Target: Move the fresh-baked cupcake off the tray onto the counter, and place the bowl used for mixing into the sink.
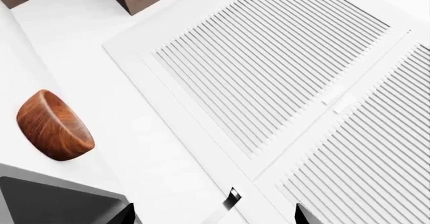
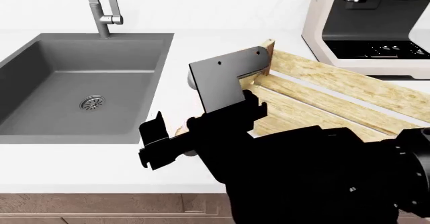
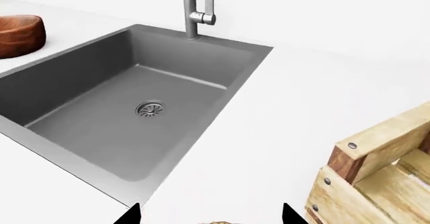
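Note:
The reddish-brown wooden bowl (image 1: pixel 54 126) (image 3: pixel 20 35) stands on the white counter (image 3: pixel 289 103) beyond the far left corner of the dark grey sink (image 2: pixel 80 88) (image 3: pixel 128 108). My left gripper (image 1: pixel 215 215) is open and well away from the bowl. My right gripper (image 2: pixel 152 141) (image 3: pixel 209 215) is open over the counter strip between the sink and the wooden tray (image 2: pixel 336 98) (image 3: pixel 376 173). A cream-and-brown sliver, probably the cupcake (image 3: pixel 218 222), shows between its fingertips at the frame edge. In the head view the right arm partly hides that spot.
A tall steel faucet (image 2: pixel 100 10) (image 3: pixel 195 10) rises behind the sink. A cream-coloured appliance (image 2: pixel 369 27) stands behind the tray at the back right. White louvred panels (image 1: pixel 289 83) fill much of the left wrist view. Brown cabinets (image 2: pixel 100 209) run under the counter's front edge.

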